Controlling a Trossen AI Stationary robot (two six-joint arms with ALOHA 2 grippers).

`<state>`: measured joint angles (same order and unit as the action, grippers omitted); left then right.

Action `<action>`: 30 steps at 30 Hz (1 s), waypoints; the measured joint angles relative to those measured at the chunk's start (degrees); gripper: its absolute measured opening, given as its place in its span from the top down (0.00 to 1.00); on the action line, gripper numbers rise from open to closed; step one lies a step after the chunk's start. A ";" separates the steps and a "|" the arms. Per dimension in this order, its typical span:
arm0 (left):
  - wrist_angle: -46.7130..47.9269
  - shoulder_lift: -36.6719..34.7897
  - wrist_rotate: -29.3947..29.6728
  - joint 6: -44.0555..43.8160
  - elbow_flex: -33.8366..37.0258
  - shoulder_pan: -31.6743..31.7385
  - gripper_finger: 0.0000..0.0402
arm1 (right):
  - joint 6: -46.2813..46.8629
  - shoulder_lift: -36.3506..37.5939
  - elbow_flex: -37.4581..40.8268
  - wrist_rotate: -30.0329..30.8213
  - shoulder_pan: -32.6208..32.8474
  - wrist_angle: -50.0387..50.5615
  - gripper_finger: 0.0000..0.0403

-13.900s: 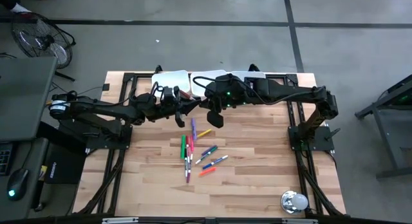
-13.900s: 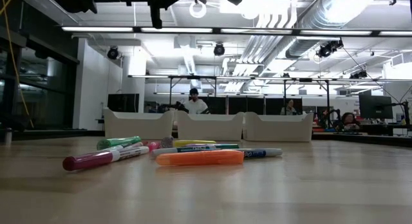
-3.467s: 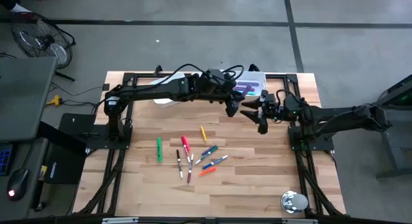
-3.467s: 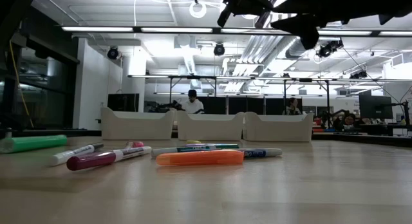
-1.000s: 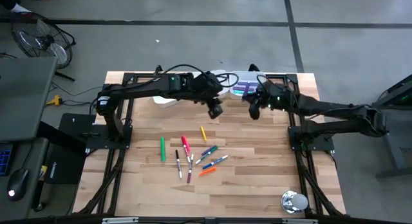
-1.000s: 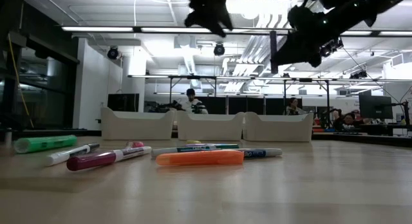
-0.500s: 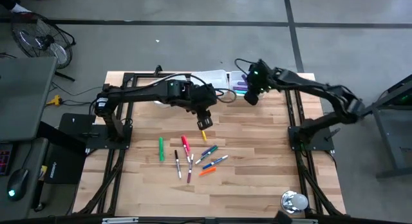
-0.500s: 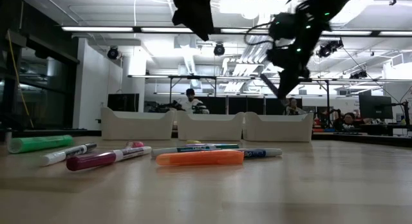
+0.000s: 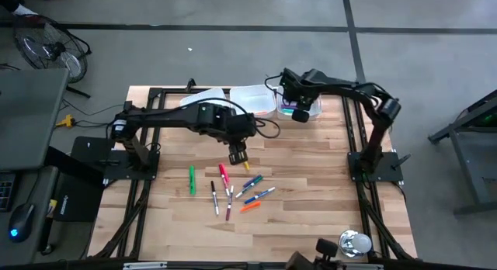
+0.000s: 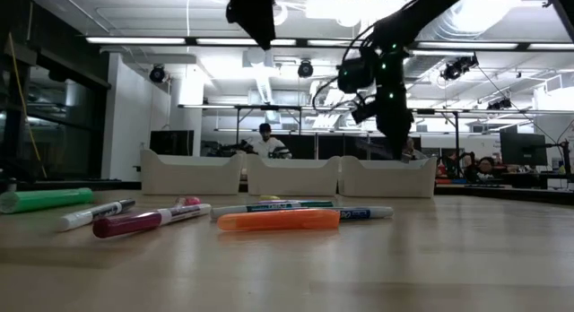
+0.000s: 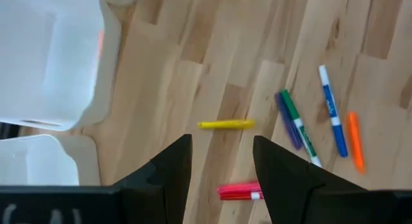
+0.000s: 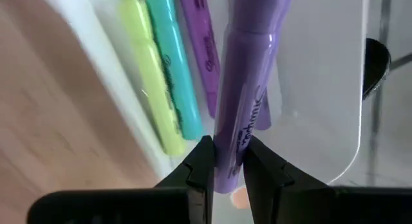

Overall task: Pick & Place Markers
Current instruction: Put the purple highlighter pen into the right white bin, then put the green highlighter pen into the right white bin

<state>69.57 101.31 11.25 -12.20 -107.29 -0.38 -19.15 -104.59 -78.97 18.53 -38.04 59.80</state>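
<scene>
Several markers lie flat on the wooden table: a green one [image 9: 192, 180], a pink one [image 9: 224, 174], a yellow one [image 11: 225, 124], an orange one [image 10: 278, 220], and blue and green ones [image 9: 252, 185]. My left gripper [image 9: 237, 154] hangs open above the yellow and pink markers [image 11: 241, 192], touching none. My right gripper [image 9: 298, 111] is at the far edge over the right white tray [image 9: 311, 99], shut on a purple marker [image 12: 248, 50]. Yellow, teal and purple markers [image 12: 170, 76] lie in that tray. My right gripper pinches the purple marker's barrel [image 12: 226, 153] between its two fingers, near one end. The fingers come from above, pointing steeply down. The marker sticks out ahead of the fingers, roughly along them, over the tray. Whether its far end touches the tray I cannot tell.
Three white trays stand in a row along the far edge, with the middle one [image 9: 252, 99] and the left one [image 9: 203, 99] beside the right tray. A shiny round object [image 9: 356, 242] sits at the near right corner. Bare wood lies near and right of the markers.
My right gripper has swung toward the far edge with the purple marker, tipped steeply down and sunk over the right tray. My left gripper has gone toward the near edge and a little left, ending over the yellow and pink markers, now open.
</scene>
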 joint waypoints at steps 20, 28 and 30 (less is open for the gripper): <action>2.53 0.07 -0.21 1.40 0.15 -0.17 0.60 | -4.05 -4.40 -0.45 9.39 0.30 0.79 0.59; 7.51 0.07 1.33 -3.28 0.22 -3.01 0.60 | 0.48 -3.63 -0.46 7.65 0.55 2.01 0.55; 7.53 0.07 1.84 -4.90 0.22 -4.13 0.60 | 1.36 -3.30 -0.47 6.82 0.69 2.45 0.55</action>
<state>77.10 101.38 13.09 -17.10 -107.07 -4.51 -17.79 -107.89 -79.44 25.35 -37.35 62.26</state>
